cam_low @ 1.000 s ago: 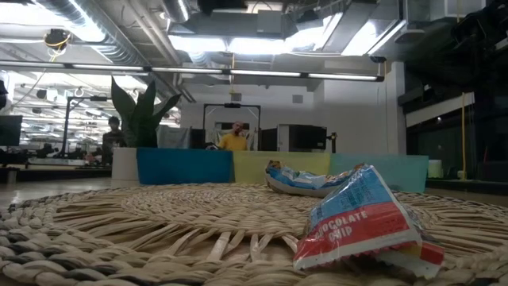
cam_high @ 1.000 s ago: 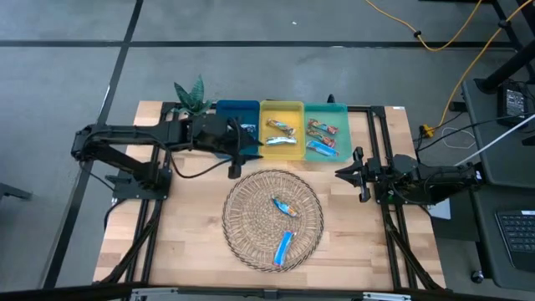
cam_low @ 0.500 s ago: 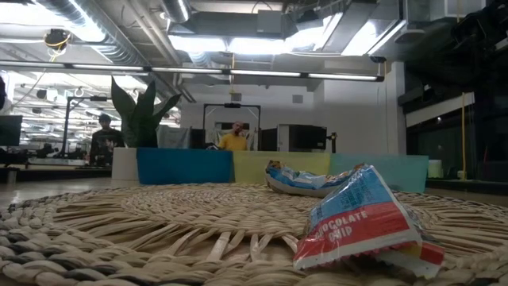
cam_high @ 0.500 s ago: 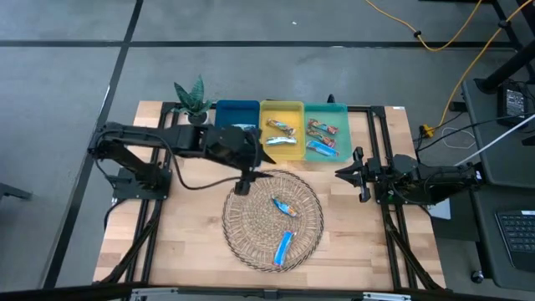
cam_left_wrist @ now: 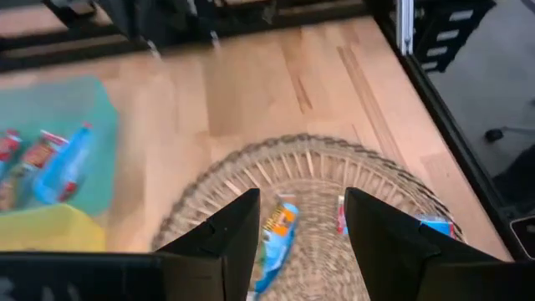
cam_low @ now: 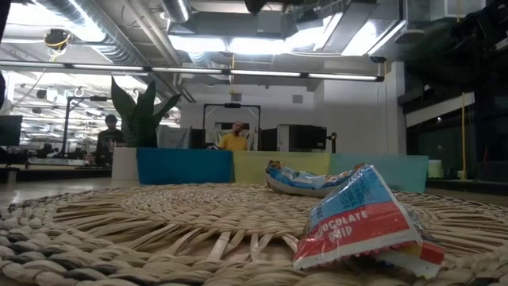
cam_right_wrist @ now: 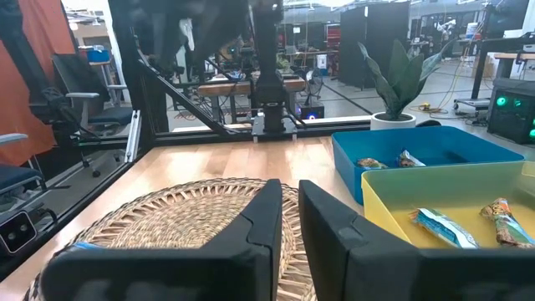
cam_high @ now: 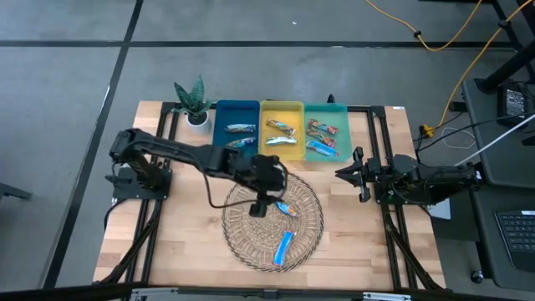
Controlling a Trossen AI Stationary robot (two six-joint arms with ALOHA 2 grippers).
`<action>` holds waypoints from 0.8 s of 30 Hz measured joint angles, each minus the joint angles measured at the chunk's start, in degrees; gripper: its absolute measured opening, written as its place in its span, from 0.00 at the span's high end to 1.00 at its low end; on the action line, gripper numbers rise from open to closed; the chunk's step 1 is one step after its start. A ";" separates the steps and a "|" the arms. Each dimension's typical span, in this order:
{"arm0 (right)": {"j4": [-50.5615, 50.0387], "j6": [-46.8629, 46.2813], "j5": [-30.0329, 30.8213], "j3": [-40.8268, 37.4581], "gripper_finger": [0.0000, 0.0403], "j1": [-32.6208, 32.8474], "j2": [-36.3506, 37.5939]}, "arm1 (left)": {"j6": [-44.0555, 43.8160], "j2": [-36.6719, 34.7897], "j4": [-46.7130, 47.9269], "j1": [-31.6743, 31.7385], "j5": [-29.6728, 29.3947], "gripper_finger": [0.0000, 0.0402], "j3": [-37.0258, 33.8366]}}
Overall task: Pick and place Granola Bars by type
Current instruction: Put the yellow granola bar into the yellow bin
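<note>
Two granola bars lie on a round woven mat (cam_high: 251, 238): a silvery-blue one (cam_high: 285, 208) near its middle and a bright blue one (cam_high: 284, 245) nearer the front edge. More bars lie in the blue tray (cam_high: 222, 125), the yellow tray (cam_high: 266, 117) and the green tray (cam_high: 341, 125) at the far edge. My left gripper (cam_high: 259, 206) hangs open over the mat's far left part, tipped downward. In the left wrist view the silvery-blue bar (cam_left_wrist: 276, 234) shows beyond the gap of my left gripper (cam_left_wrist: 301, 201), untouched. My right gripper (cam_high: 351, 174) waits shut at the right, level.
A small potted plant (cam_high: 192, 100) stands at the far left, beside the blue tray. Black rails (cam_high: 376, 142) run along both sides of the wooden table. Bare wood lies to the left and right of the mat. In the low view people show in the room beyond.
My left gripper has swung from over the blue tray toward the near edge and the right, out over the mat. It has sunk a little and tipped further downward. The bars in the blue tray now show uncovered. The bars on the mat have not moved.
</note>
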State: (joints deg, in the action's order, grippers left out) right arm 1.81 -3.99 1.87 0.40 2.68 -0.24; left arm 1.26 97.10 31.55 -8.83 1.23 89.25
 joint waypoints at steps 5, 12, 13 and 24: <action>0.00 0.00 0.00 0.00 0.88 0.00 0.01 | -1.04 3.62 -0.02 -0.55 0.01 0.58 0.00; 0.02 0.00 0.00 0.01 0.88 -0.01 0.00 | 1.41 8.82 0.40 -0.03 0.05 0.58 0.00; 0.01 0.00 0.00 0.00 0.88 -0.02 0.00 | 1.85 9.51 0.50 0.03 0.06 0.58 0.00; -0.03 0.00 0.00 0.00 0.88 0.00 -0.02 | 4.59 17.01 2.85 1.15 0.22 0.58 -0.01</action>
State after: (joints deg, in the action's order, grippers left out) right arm 1.78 -3.99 1.87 0.40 2.68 -0.25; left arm 5.84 114.11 34.40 -7.68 1.46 89.24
